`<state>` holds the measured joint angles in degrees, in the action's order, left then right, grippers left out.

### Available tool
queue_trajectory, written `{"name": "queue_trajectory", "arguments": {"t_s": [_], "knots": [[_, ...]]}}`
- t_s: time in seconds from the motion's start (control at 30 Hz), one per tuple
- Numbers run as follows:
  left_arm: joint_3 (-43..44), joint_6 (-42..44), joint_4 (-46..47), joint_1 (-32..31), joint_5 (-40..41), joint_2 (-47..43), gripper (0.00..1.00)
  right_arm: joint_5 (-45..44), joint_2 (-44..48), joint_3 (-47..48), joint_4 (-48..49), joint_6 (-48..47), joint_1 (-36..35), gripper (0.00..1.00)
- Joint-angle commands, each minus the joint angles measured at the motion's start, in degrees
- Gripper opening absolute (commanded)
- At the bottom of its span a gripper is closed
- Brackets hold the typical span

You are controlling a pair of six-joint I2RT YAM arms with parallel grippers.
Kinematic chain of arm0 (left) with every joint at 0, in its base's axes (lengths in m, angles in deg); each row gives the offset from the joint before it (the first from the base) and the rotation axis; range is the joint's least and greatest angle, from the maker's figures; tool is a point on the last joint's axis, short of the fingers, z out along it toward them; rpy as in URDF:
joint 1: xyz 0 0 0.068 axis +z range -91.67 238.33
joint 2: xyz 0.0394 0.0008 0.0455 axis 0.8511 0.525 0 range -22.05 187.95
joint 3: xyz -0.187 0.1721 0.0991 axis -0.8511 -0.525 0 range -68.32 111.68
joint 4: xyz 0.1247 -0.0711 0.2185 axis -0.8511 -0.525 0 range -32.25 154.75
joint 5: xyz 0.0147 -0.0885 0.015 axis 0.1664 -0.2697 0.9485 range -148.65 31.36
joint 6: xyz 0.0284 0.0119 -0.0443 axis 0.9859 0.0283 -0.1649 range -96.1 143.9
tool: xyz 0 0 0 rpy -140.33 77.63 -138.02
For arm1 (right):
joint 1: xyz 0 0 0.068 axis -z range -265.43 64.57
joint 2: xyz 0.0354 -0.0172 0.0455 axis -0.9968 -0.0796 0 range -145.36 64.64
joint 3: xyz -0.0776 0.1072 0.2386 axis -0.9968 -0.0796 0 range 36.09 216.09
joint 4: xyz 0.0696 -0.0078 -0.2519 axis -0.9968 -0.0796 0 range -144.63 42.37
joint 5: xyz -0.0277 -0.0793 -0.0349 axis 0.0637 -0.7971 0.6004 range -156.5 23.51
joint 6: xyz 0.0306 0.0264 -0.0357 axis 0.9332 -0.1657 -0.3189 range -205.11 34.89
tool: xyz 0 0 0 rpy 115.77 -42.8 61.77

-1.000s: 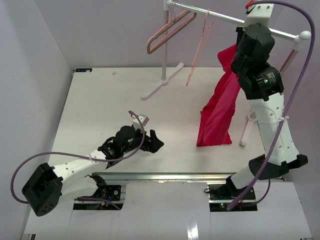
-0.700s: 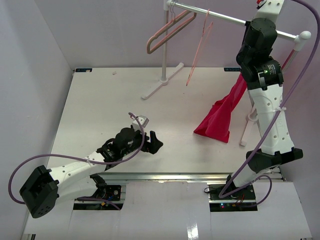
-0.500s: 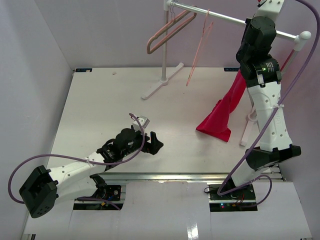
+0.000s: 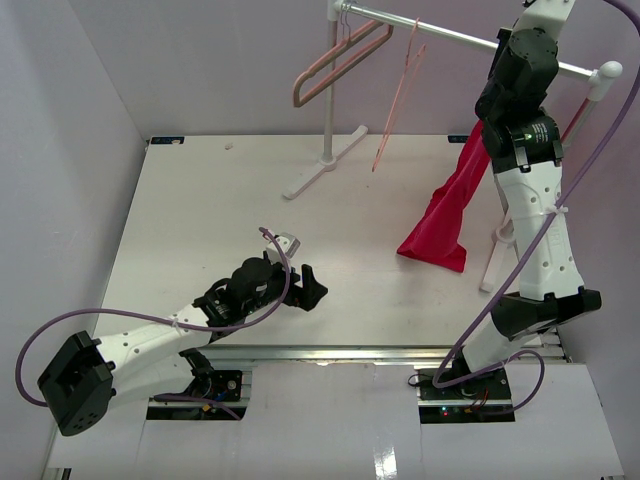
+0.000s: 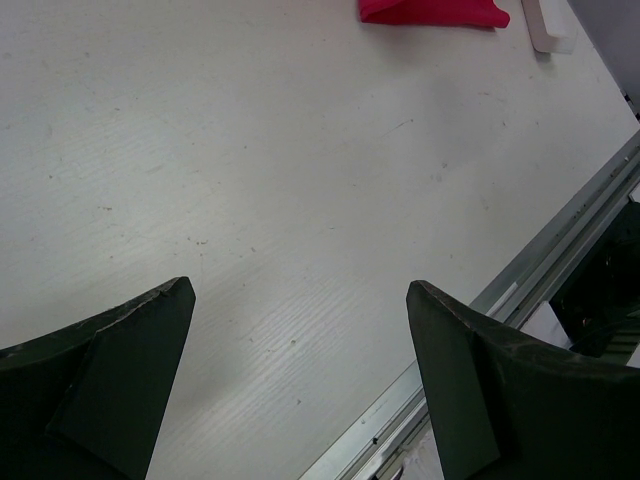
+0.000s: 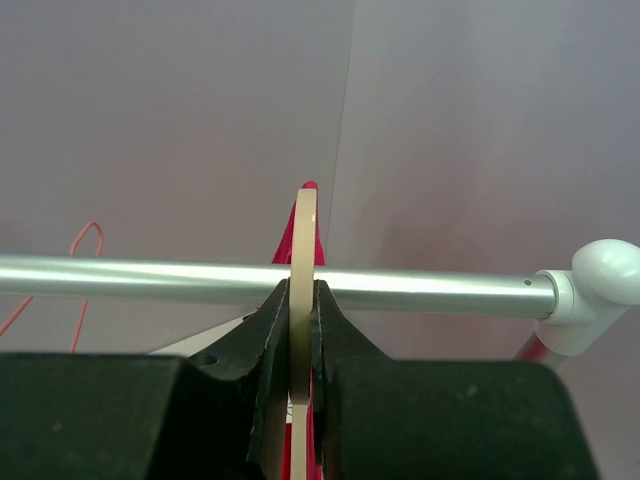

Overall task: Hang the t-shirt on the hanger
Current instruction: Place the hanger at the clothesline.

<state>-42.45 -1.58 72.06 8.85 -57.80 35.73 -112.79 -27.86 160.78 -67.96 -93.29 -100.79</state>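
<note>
White surface (image 4: 200,200) lay under the left claw (image 5: 300,288), spread and empty. The right claw (image 6: 300,300) pinched the tan wooden hanger (image 6: 303,235), which crossed the metal rail (image 6: 150,275) just beyond it; the red t-shirt (image 4: 450,210) hung below.

Top camera high behind me, looking down on whole surface (image 4: 200,200). My left wrist view skims surface low, shares t-shirt (image 5: 430,10) with top view. Right wrist view close, facing rail (image 6: 150,276).
</note>
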Motion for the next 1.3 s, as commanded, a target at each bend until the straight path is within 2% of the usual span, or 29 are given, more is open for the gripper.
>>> {"name": "queue_trajectory", "arguments": {"t_s": [0.0,0.47,0.8,0.93,1.0,1.1,1.13,1.17,1.2,1.27], "knots": [[1.7,0.5,0.1,-0.5,-0.5,-1.1,0.98,0.0,-0.3,0.3,7.1,-0.4,1.6,0.08],[1.8,0.5,0.5,-0.8,-1.3,-0.6,0.98,0.5,-0.1,-1.9,10.4,-0.2,3.8,0.09],[1.8,0.8,0.5,-1.1,-2.6,-1.0,0.98,-0.3,1.2,-5.3,11.9,0.7,3.8,0.4],[1.8,1.0,0.5,-1.1,-2.7,-1.1,0.98,0.6,2.2,-5.1,12.0,0.7,3.8,0.45],[1.8,1.4,0.5,-1.1,-2.7,-1.1,0.98,1.6,3.3,-5.0,11.7,1.2,3.8,0.51],[1.8,2.5,0.5,-1.1,-3.5,-0.6,0.98,3.8,4.4,-3.5,8.4,2.8,3.8,0.61],[1.9,2.9,0.5,-1.1,-3.9,-0.4,0.98,4.4,4.8,-3.0,7.0,3.6,3.8,0.72],[1.8,3.0,0.5,-1.1,-3.9,-0.3,0.98,4.7,5.8,-3.0,6.0,4.3,3.8,0.9],[1.7,3.0,0.3,-1.1,-3.3,-0.3,0.98,5.0,7.2,-4.0,5.3,5.2,3.8,0.95],[1.5,3.2,0.2,-1.1,-1.8,-0.5,0.98,6.6,9.8,-8.5,5.2,7.0,3.8,0.9]]}}
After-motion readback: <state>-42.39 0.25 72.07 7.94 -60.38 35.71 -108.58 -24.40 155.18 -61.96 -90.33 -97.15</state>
